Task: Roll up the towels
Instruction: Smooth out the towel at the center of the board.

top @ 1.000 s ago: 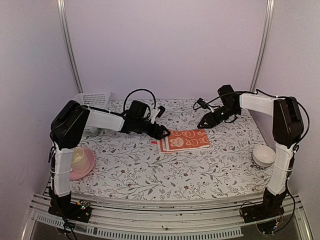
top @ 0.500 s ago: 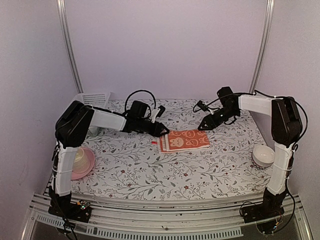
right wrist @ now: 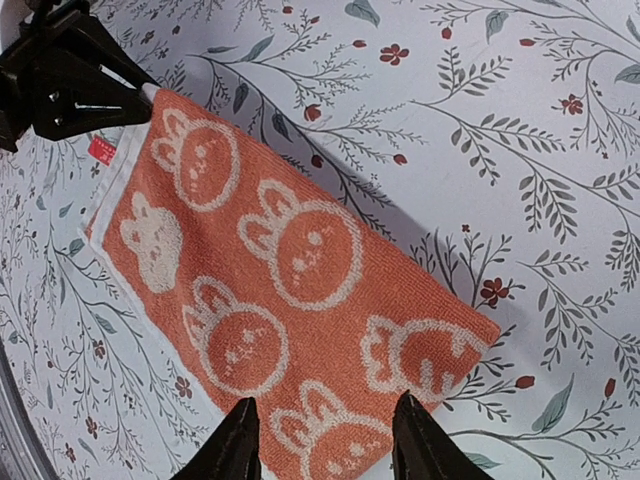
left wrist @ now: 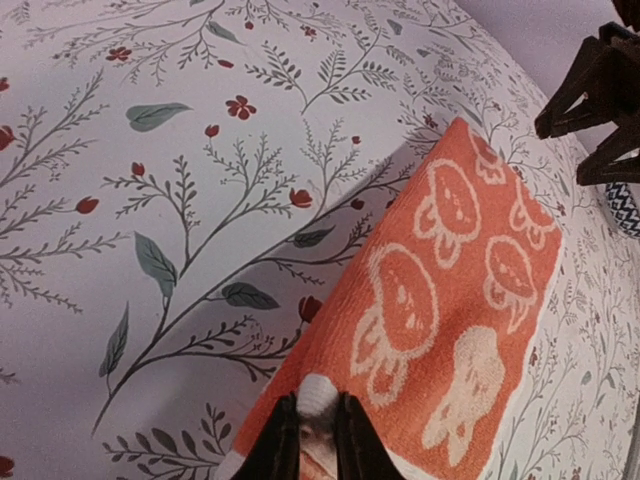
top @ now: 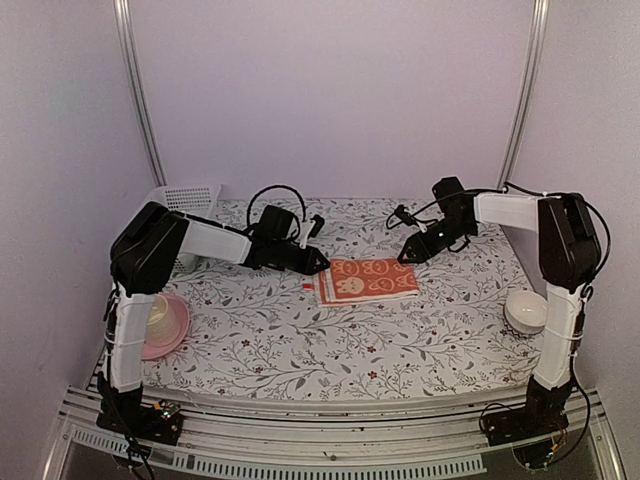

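Observation:
An orange-red towel [top: 368, 280] with white bunny figures lies flat in the middle of the flowered tablecloth; it also shows in the left wrist view [left wrist: 450, 300] and the right wrist view [right wrist: 280, 270]. My left gripper [top: 322, 262] is at the towel's far left corner, low on the cloth. In its own view the left gripper [left wrist: 312, 440] is shut on the white-edged corner of the towel. My right gripper [top: 408, 252] hovers over the far right corner, and in its own view the right gripper [right wrist: 322, 435] is open, its fingers straddling the towel's end with nothing held.
A white basket [top: 185, 197] stands at the back left. A pink plate [top: 175, 332] with a cup on it sits at the near left. A white bowl [top: 527, 312] is at the near right, beside the right arm.
The left gripper's jaws have closed from wide open onto the towel's corner. The right gripper has moved down toward the table, still open.

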`<state>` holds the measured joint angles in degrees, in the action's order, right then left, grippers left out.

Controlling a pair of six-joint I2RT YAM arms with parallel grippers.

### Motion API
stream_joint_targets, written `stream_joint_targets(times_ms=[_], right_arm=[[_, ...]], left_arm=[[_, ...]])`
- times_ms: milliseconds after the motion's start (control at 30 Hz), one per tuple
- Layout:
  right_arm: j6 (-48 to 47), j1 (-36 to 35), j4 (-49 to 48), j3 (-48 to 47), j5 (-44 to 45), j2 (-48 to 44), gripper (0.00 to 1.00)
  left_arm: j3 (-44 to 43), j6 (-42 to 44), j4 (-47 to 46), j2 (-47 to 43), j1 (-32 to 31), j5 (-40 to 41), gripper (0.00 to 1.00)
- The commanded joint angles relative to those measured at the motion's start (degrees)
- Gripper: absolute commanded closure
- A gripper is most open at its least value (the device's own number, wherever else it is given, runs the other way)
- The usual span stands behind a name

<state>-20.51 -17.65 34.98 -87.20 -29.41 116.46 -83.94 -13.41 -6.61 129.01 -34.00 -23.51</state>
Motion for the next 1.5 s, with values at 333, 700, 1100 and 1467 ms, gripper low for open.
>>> stream_joint_targets(times_ms=[333, 700, 1100, 1467], right_arm=[[1.3, 0.0, -4.1, 1.1, 4.9, 4.6, 0.54], [4.4, 1.1, -1.0, 1.0, 6.1, 2.2, 0.49], [3.0, 3.3, 3.5, 3.1, 1.2, 1.8, 0.49], [1.0, 3.8, -1.3, 4.9, 16.2, -6.0, 0.13]], left_arm=[[-2.4, -2.4, 6.8, -0.8, 0.6, 8.1, 0.84], [-2.8, -1.2, 9.9, -0.4, 0.5, 11.1, 0.71], [9.4, -2.5, 4.4, -12.3, -1.9, 18.3, 0.17], [7.2, -0.9, 8.5, -10.5, -14.1, 38.8, 0.03]])
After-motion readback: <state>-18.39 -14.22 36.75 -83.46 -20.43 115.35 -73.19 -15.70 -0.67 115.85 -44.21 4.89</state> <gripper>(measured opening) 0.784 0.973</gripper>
